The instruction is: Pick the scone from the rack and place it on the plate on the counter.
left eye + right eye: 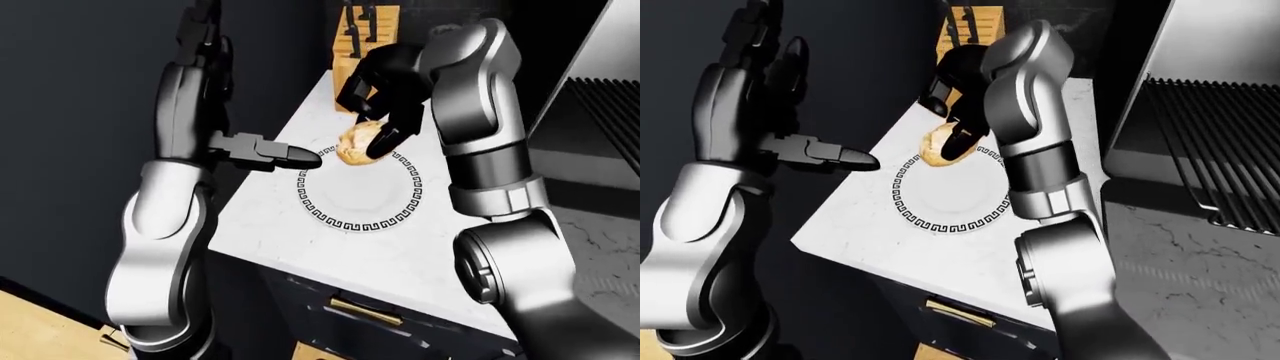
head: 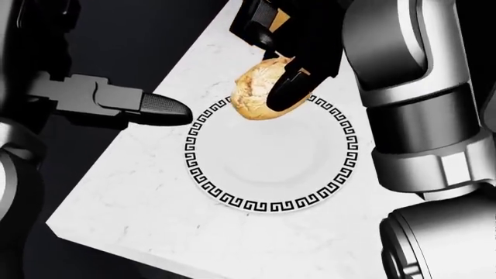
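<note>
Above the plate's (image 2: 271,156) top rim in the head view, the right hand (image 2: 288,58) grips the scone (image 2: 254,93), dark fingers closed round it. It hangs clear of the white bench (image 2: 139,197); the plate's centre lies below it. The left hand (image 2: 116,104) points one extended finger beside the rim, holding nothing.

Both arms are being shown clad in glossy silver-grey rounded shells, jointed by black segments; matte black hands, with textured tips on the fingers (image 2: 164,108).
</note>
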`<state>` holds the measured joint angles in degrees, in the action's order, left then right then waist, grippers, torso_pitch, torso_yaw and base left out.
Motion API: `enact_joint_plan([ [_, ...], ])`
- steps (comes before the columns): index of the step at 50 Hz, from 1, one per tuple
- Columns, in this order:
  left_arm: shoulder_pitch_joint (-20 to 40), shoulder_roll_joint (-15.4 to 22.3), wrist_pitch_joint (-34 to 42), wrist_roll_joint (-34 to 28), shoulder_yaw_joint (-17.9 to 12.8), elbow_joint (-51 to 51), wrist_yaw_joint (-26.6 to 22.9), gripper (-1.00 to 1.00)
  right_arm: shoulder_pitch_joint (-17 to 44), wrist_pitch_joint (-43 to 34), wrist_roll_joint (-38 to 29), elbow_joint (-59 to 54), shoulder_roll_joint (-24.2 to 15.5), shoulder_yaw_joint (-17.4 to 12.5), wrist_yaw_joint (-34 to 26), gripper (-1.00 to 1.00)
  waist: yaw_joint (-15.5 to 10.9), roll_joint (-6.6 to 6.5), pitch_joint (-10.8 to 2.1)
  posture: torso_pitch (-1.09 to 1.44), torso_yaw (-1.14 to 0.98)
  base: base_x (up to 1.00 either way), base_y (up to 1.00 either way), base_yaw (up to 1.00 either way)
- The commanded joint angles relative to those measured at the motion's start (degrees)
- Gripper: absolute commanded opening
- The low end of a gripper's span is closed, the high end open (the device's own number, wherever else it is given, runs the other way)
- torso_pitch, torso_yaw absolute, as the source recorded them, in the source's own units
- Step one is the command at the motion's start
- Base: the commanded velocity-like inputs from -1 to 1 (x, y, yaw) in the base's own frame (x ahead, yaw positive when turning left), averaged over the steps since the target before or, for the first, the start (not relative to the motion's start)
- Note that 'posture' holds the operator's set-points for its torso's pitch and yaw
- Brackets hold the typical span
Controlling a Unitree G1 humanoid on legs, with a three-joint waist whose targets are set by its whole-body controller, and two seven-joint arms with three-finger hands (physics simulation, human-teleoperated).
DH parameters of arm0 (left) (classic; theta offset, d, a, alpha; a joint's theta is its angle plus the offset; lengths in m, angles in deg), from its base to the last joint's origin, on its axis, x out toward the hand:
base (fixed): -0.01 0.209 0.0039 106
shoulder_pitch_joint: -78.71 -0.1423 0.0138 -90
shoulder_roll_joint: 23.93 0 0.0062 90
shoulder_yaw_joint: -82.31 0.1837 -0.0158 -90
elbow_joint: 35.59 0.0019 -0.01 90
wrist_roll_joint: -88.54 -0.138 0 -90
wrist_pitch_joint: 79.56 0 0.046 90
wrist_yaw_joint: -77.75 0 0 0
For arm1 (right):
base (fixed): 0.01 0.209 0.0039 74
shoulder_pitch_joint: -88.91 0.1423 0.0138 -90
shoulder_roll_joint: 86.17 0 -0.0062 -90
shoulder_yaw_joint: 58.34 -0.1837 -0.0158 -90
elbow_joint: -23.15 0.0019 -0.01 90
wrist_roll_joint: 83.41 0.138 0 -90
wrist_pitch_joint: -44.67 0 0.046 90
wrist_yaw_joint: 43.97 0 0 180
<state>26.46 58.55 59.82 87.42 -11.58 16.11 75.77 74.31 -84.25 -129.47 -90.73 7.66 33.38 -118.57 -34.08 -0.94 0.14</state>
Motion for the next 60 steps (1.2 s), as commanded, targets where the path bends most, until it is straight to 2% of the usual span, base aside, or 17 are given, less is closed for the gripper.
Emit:
enact_joint_plan([
  [1, 1.44, 0.35, -1.34, -0.26, -0.42, -1.32, 0.15, 1.00, 1.78, -0.25, -0.70, 2.50, -0.42, -0.57, -0.55, -1.00, -0.06, 0.11, -1.57, 0.00, 0.51, 0.00, 0.00, 0.00],
  [31, 0.32, 0.17, -1.98, -1.41, -0.37, -1.19, -0.48, 1.00, -2.01, -2.79, -0.35, 4.05, 1.46, -0.41, 0.13, -1.00, 0.05, 0.16, -1.88, 0.00, 0.51, 0.00, 0.00, 0.00],
  [33, 0.32, 0.09, -1.96, -1.38, -0.38, -1.21, -0.48, 1.00, -2.21, -3.21, -0.24, 4.26, 1.63, -0.34, -0.16, -0.75, 0.06, 0.16, -1.87, 0.00, 0.51, 0.00, 0.00, 0.00],
  [37, 0.52, 0.22, -1.80, -1.34, -0.59, -1.20, -0.58, 1.00, -2.38, -3.68, -0.23, 4.54, 1.78, -0.05, -0.84, -0.47, 0.06, 0.14, -1.88, 0.00, 0.51, 0.00, 0.00, 0.00],
  [46, 1.31, 0.52, -0.94, -1.21, -0.64, -1.59, -0.69, 1.00, -2.76, -4.29, -0.59, 5.22, 1.88, 0.05, -1.72, -0.35, 0.06, 0.11, -1.83, 0.00, 0.51, 0.00, 0.00, 0.00],
  [48, 1.48, 0.52, -1.03, -1.22, -0.56, -1.44, -0.66, 1.00, -2.75, -4.43, -0.75, 5.39, 1.93, 0.08, -1.96, -0.26, 0.06, 0.10, -1.82, 0.00, 0.51, 0.00, 0.00, 0.00],
  [55, 1.12, 0.60, -1.42, -1.37, -0.64, -1.37, -0.78, 1.00, -2.73, -4.05, -0.98, 4.80, 1.76, 0.05, -1.97, -0.22, 0.06, 0.06, -1.86, 0.00, 0.51, 0.00, 0.00, 0.00],
  [60, 0.96, 0.71, -1.53, -1.28, -0.86, -1.39, -0.75, 1.00, -2.64, -3.53, -1.10, 4.33, 1.63, 0.04, -1.88, -0.07, 0.12, 0.04, -1.84, 0.00, 0.51, 0.00, 0.00, 0.00],
])
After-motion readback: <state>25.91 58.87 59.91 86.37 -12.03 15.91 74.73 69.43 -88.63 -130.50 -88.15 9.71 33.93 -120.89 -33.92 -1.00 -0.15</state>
